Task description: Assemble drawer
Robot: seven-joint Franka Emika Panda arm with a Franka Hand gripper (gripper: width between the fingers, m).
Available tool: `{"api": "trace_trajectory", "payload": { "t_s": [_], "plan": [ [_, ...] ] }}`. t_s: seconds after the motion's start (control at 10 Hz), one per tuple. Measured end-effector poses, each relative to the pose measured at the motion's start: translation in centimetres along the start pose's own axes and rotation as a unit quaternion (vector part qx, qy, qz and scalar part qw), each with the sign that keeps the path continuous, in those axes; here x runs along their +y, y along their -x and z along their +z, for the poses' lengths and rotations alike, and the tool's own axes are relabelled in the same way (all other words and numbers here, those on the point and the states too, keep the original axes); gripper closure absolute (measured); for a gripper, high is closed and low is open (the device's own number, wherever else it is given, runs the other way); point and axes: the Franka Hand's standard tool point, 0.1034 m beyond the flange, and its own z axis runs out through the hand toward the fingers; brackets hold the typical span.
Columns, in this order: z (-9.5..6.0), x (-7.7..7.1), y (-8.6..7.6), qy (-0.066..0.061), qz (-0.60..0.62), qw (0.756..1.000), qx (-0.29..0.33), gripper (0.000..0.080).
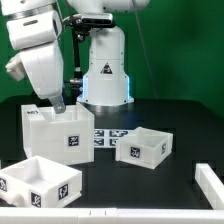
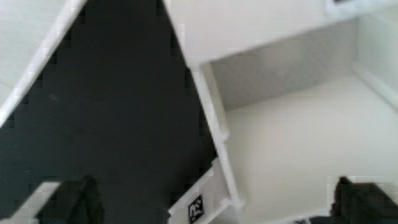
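- Only the wrist view shows the gripper spread wide, with the casing wall between its fingers, ungripped.
- Exterior view: the arm leans down over the casing at the exterior view's left — front tray and right tray stand apart.

You face one cube-shaped casing, two open-top trays, the left tray and the right tray in the exterior view, one marker board and one gripper on a single arm.
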Motion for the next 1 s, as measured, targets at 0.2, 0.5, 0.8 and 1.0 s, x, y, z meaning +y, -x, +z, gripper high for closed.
{"api": "trace_trajectory", "payload": {
  "t_s": [0.2, 0.5, 0.8, 1.0],
  "plan": [
    [1.4, -0.3, 0.4, -0.006, -0.001, 1.0, 0.001, 0.0151],
    [3.1, -0.7, 0.2, -0.022, 0.008, 1.0, 0.003, 0.0151],
    [4.7, -1.1, 0.1, -0.039, 0.023, 0.999, 0.004, 0.0151],
    [5.2, -1.5, 0.4, -0.048, 0.025, 0.999, 0.004, 0.0151]
  ]
}}
